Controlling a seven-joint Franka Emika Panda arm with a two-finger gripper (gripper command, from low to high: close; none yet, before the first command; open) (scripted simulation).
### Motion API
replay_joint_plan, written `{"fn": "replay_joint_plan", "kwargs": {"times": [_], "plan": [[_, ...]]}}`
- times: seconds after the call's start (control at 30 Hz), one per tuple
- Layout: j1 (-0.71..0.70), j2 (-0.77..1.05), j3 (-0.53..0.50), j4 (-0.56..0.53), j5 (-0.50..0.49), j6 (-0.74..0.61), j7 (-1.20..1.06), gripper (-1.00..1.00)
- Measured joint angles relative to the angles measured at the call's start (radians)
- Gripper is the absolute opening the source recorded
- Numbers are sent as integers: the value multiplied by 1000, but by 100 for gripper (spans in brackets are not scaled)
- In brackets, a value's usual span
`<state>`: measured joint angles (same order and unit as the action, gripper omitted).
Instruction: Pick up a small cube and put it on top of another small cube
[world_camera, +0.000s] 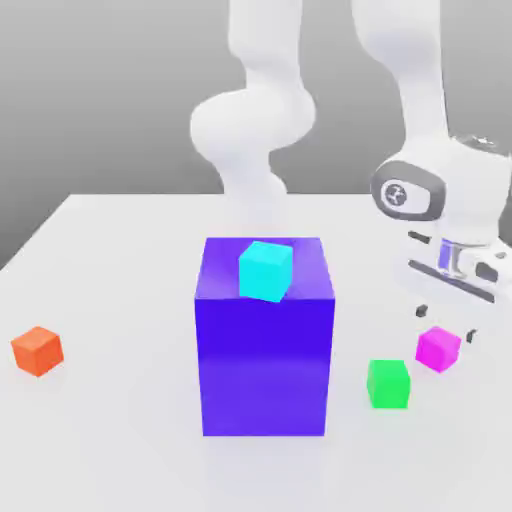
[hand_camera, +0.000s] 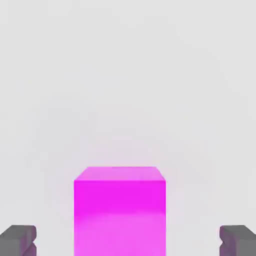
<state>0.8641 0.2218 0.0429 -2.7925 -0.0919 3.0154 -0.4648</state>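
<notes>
A small magenta cube (world_camera: 438, 348) rests on the white table at the exterior view's right. My gripper (world_camera: 446, 322) hangs just above it, open, its dark fingertips (world_camera: 422, 311) a little higher than the cube's top and set to either side. In the hand view the magenta cube (hand_camera: 120, 210) stands between the two grey fingertips (hand_camera: 18, 240), apart from both. A small green cube (world_camera: 388, 384) lies just beside the magenta one, nearer the table's front. A small orange cube (world_camera: 37, 351) is far off at the exterior view's left. A small cyan cube (world_camera: 265, 270) sits on top of the big blue block (world_camera: 265, 360).
The big blue block stands mid-table, much taller than the small cubes, to the exterior view's left of my gripper. The white table (world_camera: 120, 430) runs wide around it. The arm's white links (world_camera: 255, 120) rise behind the block.
</notes>
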Motion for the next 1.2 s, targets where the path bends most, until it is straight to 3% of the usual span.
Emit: {"fn": "replay_joint_plan", "kwargs": {"times": [0.03,0.07,0.3,0.53,0.67,0.87,1.1,1.13,1.2], "plan": [[10,36,-11,6,-5,30,5,0],[17,63,-18,11,-6,51,7,-100],[19,65,-20,11,-8,51,8,-100],[-5,-162,19,-32,71,-133,-48,-100],[-90,-257,-24,-46,104,-215,-13,-100],[-214,-374,-99,-61,75,-315,111,-100],[-224,-174,-108,-52,111,-124,100,-100],[-225,-152,-106,-52,114,-104,98,100],[-225,-152,-106,-52,114,-104,98,100]]}}
